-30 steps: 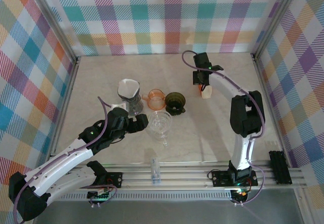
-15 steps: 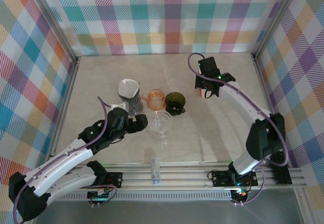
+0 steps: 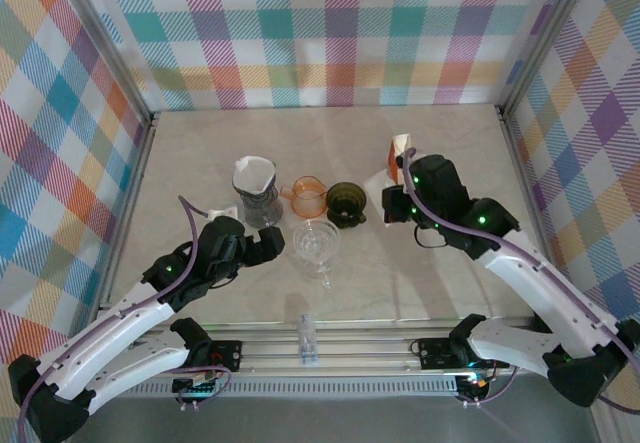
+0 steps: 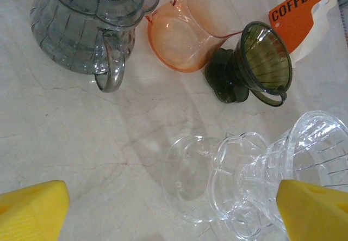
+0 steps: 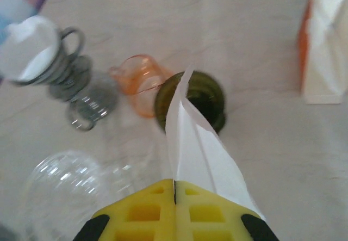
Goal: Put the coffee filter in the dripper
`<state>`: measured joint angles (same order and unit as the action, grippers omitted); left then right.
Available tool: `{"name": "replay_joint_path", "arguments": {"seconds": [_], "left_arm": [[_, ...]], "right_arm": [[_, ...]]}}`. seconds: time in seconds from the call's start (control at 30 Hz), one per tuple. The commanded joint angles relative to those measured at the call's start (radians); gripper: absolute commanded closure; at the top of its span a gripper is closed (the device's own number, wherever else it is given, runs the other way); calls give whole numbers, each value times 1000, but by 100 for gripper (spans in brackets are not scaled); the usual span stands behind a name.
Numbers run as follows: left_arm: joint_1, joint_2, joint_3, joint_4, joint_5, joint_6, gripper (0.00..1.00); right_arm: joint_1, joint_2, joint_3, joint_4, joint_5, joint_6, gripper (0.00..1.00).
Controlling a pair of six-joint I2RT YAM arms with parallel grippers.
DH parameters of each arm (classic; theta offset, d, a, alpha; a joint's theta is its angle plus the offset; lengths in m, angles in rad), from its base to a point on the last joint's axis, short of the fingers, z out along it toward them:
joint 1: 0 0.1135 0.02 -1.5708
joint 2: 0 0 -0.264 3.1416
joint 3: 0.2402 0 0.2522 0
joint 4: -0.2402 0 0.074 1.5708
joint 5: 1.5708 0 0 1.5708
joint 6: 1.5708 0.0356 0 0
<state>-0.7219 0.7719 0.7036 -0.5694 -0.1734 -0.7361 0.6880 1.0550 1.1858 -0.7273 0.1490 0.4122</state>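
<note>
Change: right hand (image 5: 174,189) has swung away from the coffee pack (image 5: 323,50) in the desk's far right part and now hangs mid-desk, just right of the drippers.
Right hand state: pressed together, pinching the folded coffee filter (image 5: 198,143), which sticks out ahead of the fingers.
Left hand (image 4: 173,211): spread wide and empty, still parked by the clear dripper (image 4: 261,170) toward the near edge.
Meaning: pick-up looks done; seating the paper in a cone and letting go remain.
Likely target: green dripper (image 5: 209,97), where the filter tip points; the grey dripper (image 3: 255,178) already carries white paper.
Right wrist view: makes the pinch plain, which the top view leaves hard to read beneath the arm.
Left wrist view: gives the pack's COFFEE lettering and the green dripper's inner ribs.
Top view: gives the layout of both arms around the drippers.
</note>
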Motion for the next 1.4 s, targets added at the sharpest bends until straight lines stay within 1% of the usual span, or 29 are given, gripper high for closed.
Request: {"name": "replay_joint_path", "arguments": {"seconds": [0.0, 0.17, 0.37, 0.53, 0.73, 0.83, 1.0, 1.23, 1.37], "left_arm": [[13, 18, 51, -75, 23, 12, 2], [13, 29, 40, -39, 82, 22, 2], [13, 33, 46, -36, 83, 30, 0], [14, 62, 63, -50, 86, 45, 0], [15, 92, 55, -26, 111, 55, 0], [15, 99, 49, -8, 121, 61, 4], [17, 112, 53, 3, 139, 71, 4], [18, 113, 49, 0, 144, 75, 3], [18, 110, 50, 1, 148, 73, 3]], "right_arm": [[62, 8, 59, -122, -127, 24, 100], [165, 83, 184, -268, -118, 8, 100], [227, 184, 296, -365, -105, -1, 100], [241, 270, 386, -423, -109, -13, 100], [270, 384, 500, -490, -102, -31, 100], [284, 443, 558, -522, -85, -40, 100], [301, 533, 631, -549, -80, -57, 99], [307, 635, 694, -569, -95, -83, 96], [312, 667, 688, -536, -108, -83, 93]]}}
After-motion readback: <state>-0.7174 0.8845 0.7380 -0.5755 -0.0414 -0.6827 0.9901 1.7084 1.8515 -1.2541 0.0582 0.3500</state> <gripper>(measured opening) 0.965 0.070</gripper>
